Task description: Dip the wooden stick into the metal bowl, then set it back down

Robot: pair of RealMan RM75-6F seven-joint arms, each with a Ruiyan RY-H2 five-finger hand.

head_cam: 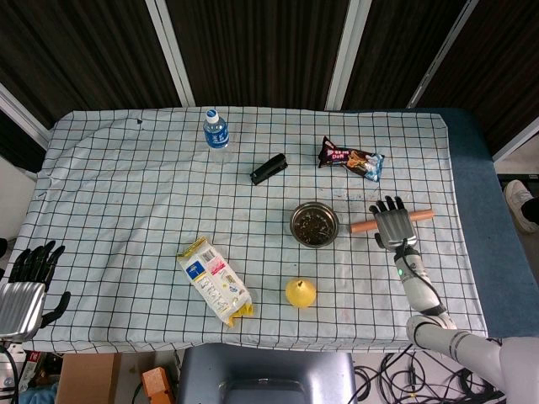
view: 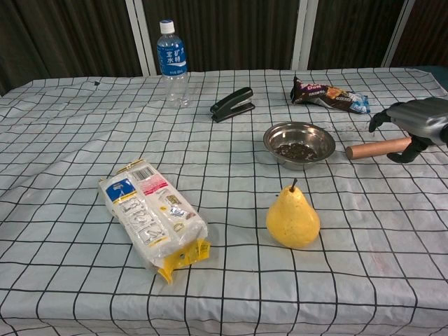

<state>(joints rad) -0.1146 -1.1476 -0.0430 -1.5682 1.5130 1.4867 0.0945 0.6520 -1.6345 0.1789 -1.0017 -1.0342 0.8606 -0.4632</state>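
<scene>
The left hand (head_cam: 29, 282) idles with fingers apart at the counter's (head_cam: 118, 194) eight o'clock corner, holding nothing. At three o'clock of the metal bowl (head_cam: 314, 224), the right hand (head_cam: 394, 223) covers the smooth, pale-brown wooden stick (head_cam: 364, 225); whether it grips is unclear. A loose hold could let the round stick roll away or knock the bowl.

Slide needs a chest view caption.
Right hand over the wooden stick beside the metal bowl, pear in front.
</scene>
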